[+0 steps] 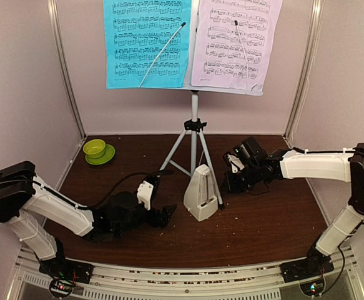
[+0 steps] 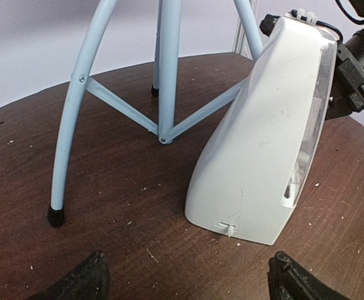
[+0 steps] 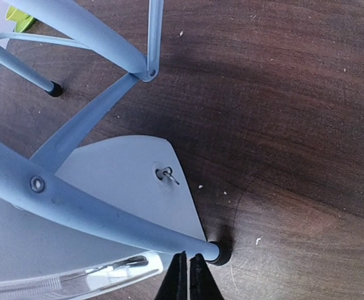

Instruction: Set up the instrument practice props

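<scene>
Left tool spread wide, bare table before metronome; right tool closed, empty, beside tripod foot.

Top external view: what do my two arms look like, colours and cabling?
The left arm and right arm match: white shell links, black joints and wrist blocks. A black cable loops off the left wrist. The fingers are black and taper to points.

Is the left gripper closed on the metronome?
No, the left gripper stands wide open, its fingers short of the metronome.
</scene>
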Available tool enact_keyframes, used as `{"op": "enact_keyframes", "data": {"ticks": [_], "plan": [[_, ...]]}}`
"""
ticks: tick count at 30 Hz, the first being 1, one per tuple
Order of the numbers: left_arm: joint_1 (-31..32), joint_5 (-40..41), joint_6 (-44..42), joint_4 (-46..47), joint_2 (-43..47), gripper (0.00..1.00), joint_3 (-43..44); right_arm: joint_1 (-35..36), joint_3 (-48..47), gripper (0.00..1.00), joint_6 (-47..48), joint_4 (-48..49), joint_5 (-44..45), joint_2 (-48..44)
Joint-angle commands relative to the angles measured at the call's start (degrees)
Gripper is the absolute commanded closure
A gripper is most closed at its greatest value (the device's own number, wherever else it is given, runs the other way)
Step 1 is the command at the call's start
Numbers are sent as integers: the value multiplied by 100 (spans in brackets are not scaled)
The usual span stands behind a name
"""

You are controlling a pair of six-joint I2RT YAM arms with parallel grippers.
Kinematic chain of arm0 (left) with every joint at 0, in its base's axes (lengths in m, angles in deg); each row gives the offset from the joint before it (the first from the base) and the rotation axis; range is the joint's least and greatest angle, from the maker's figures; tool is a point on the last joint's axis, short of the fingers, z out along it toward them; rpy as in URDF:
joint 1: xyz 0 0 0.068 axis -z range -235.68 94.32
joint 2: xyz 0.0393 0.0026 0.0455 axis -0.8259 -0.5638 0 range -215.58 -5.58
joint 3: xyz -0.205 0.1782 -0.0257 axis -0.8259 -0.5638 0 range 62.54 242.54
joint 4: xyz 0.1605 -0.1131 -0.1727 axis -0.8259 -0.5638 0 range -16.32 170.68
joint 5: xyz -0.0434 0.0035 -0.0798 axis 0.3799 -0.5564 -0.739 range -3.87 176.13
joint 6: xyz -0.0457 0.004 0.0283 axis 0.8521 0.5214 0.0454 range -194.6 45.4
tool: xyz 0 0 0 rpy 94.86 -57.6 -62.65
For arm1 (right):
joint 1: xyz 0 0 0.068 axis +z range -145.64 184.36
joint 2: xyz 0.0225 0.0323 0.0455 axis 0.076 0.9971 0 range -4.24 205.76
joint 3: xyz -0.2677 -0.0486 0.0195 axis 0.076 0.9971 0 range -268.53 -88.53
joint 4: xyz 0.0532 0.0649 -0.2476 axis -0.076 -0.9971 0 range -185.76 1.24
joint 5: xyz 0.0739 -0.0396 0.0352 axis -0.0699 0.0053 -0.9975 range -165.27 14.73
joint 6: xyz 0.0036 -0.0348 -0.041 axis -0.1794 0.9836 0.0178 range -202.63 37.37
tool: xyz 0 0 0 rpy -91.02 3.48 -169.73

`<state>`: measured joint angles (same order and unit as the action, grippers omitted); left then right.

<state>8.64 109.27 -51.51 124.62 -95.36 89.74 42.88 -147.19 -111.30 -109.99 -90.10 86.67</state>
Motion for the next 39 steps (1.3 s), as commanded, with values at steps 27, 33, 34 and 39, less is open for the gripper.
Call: {"op": "enact_keyframes", "data": {"ticks": [27, 33, 34, 39], "plan": [[-92, 156, 311, -639, 878, 6, -318, 1200, 874, 96, -765, 1736, -891, 38], [-94, 254, 200, -1137, 1412, 6, -345, 1357, 875, 94, -674, 1831, -851, -84], [-94, 253, 184, -1162, 1445, 6, -347, 1337, 956, 94, -630, 1830, -730, -229], [-94, 253, 186, -1159, 1458, 6, -349, 1141, 1425, 95, -559, 1794, -82, -1028]]}}
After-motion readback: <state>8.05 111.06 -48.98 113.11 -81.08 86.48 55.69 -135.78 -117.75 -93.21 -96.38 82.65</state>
